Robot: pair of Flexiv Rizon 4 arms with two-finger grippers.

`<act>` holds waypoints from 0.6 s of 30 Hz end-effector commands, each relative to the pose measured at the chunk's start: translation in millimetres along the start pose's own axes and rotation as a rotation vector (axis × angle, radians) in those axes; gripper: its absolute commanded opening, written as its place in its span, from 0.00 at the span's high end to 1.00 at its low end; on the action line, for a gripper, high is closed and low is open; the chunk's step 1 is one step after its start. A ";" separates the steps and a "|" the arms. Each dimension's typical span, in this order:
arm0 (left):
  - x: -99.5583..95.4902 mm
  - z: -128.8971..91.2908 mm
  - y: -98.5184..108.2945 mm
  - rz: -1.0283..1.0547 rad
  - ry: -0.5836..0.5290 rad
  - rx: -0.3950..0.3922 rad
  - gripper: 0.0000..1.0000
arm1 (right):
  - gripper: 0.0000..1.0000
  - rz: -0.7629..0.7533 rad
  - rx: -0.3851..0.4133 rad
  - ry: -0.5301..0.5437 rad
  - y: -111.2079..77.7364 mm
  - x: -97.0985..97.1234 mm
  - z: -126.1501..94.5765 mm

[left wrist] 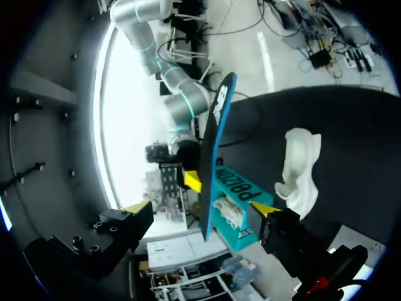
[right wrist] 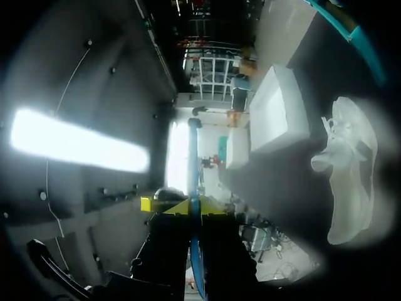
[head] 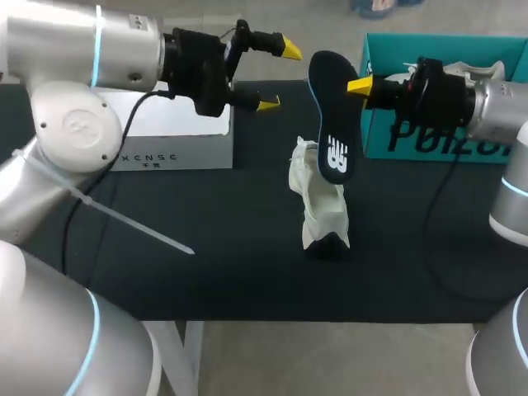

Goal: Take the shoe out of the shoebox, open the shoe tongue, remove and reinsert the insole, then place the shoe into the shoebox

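Head view: right tool (head: 353, 85) tight on the insole (head: 333, 115), one fingertip hidden; left tool (head: 279, 76) wide, empty.

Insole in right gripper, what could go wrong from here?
1. The right gripper pinches the insole only near one end; the long free end could swing or slip when pushed in.
2. The shoe rests unheld on the table, the left gripper open and apart from it; pressing the insole in may tip or shove it.
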State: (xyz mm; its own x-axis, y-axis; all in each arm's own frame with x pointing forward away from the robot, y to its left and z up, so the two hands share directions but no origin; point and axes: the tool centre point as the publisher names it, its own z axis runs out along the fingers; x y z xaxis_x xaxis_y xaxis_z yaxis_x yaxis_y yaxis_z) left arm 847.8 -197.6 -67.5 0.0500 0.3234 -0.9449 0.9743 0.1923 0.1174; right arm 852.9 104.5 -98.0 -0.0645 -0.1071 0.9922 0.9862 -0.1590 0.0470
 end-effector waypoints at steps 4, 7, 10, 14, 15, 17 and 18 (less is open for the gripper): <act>4.9 21.9 5.5 0.031 -0.295 -0.009 0.00 | 1.00 -0.005 0.011 0.016 -4.0 4.9 3.3; 5.7 29.6 7.5 0.032 -0.296 -0.011 0.00 | 1.00 -0.014 0.010 -0.003 -5.2 4.9 4.4; 6.3 36.0 8.3 0.030 -0.299 -0.013 0.00 | 1.00 -0.012 0.015 -0.021 -7.2 1.2 7.1; 8.2 41.9 7.5 0.039 -0.273 0.005 0.00 | 1.00 -0.012 0.024 -0.053 -9.9 -2.9 10.2; 8.3 42.8 7.2 0.045 -0.272 0.007 0.00 | 1.00 -0.013 0.026 -0.061 -10.4 -3.9 10.6; 8.5 44.8 7.1 0.049 -0.267 0.006 0.02 | 1.00 -0.014 0.028 -0.078 -11.1 -6.2 11.1; 8.7 45.6 7.6 0.050 -0.266 0.005 0.04 | 1.00 -0.013 0.029 -0.082 -11.2 -7.3 11.3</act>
State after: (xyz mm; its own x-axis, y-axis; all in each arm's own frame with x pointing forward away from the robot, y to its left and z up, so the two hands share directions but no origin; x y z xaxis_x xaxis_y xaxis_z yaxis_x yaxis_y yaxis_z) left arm 861.0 -230.0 -87.8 0.1512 0.0797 -0.9853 0.9704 0.1781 0.1633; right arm 843.6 116.6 -105.3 -0.0708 -0.0333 0.9969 0.9888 -0.1339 0.0658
